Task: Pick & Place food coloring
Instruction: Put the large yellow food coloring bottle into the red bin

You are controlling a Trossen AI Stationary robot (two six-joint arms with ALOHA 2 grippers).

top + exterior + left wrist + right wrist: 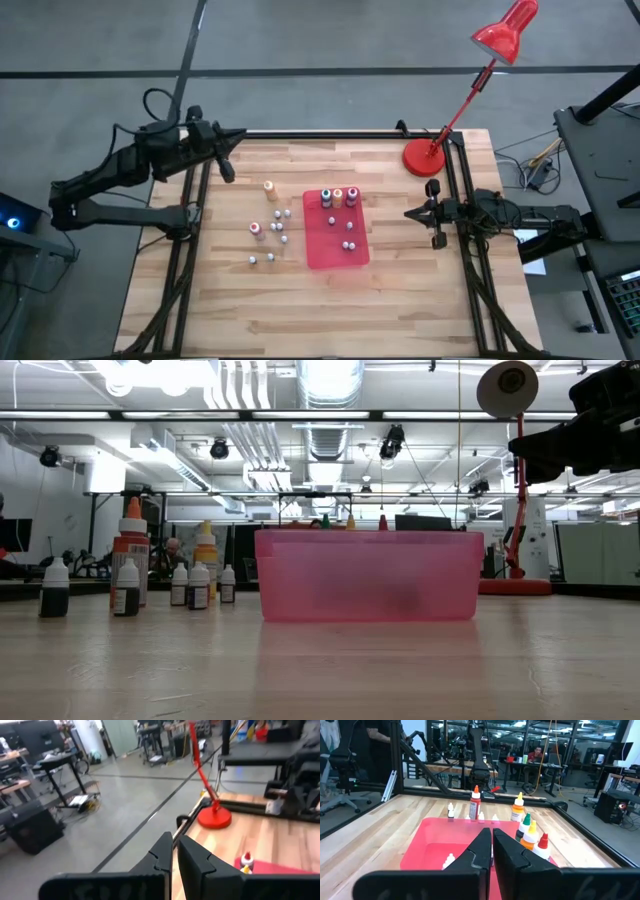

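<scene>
Wooden counter [400,290] carries red tray [335,250] at centre, lamp [424,158] at far right corner. Food coloring bottles [272,232]: loose cluster on counter just left of tray; three upright in tray's far end, a few small ones mid-tray. Left hand [228,172] closed, empty, at far left corner. Right hand [410,213] closed, empty, right of tray.

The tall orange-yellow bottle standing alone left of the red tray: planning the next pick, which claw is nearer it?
Left. The left claw sits just beyond the tall orange-yellow bottle; the right claw waits across the deep red tray.
</scene>
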